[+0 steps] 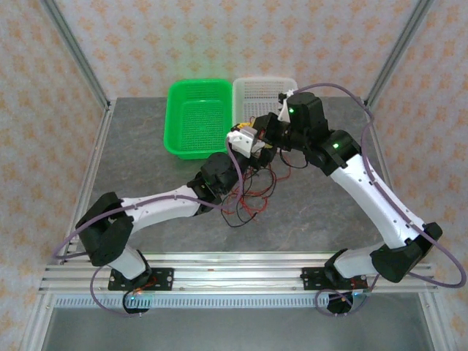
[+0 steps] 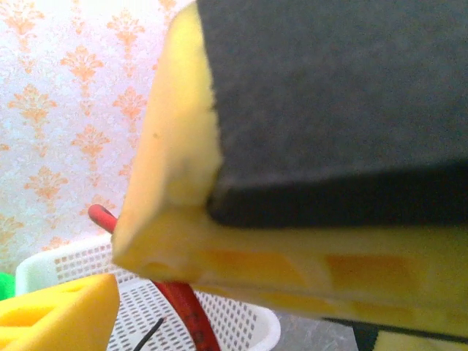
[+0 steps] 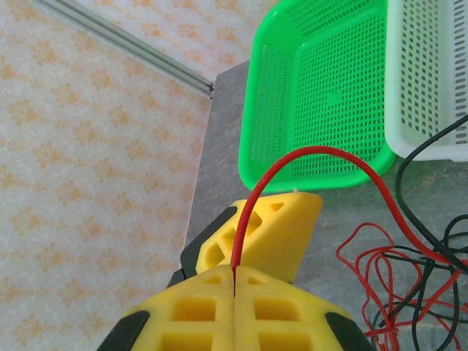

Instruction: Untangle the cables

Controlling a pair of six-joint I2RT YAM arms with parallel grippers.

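The right end effector is pressed together, clamped on 1 red cable that arcs up from its tips. The left end effector stands apart, gripping nothing, with a red strand crossing its gap. The other cables lie tangled on the counter, near the white basket.

Robot lab test cell, aluminium frame, patterned backdrop walls, grey table

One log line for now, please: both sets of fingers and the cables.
left fingers: open, red cable alongside | right fingers: shut on red cable | cables: tangled heap on table
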